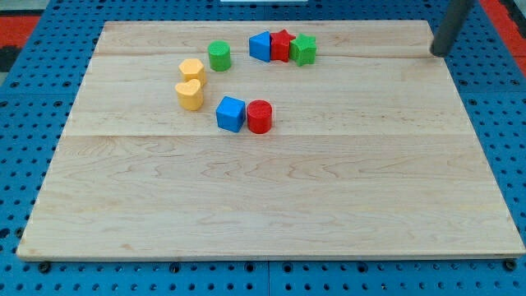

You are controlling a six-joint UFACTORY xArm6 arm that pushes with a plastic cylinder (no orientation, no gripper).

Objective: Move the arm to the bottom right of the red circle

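Note:
The red circle [259,116] is a short red cylinder on the wooden board [271,197], left of the board's middle and in its upper half. A blue cube [231,113] touches its left side. My tip [438,53] is at the board's top right corner, far to the right of and above the red circle, touching no block. The dark rod rises from it out of the view's top.
A yellow hexagon block [191,70] and a yellow heart-like block [189,94] sit left of the blue cube. A green cylinder [219,56] stands above them. A row of blue [260,46], red [282,45] and green [303,49] blocks lies near the top edge. A blue pegboard surrounds the board.

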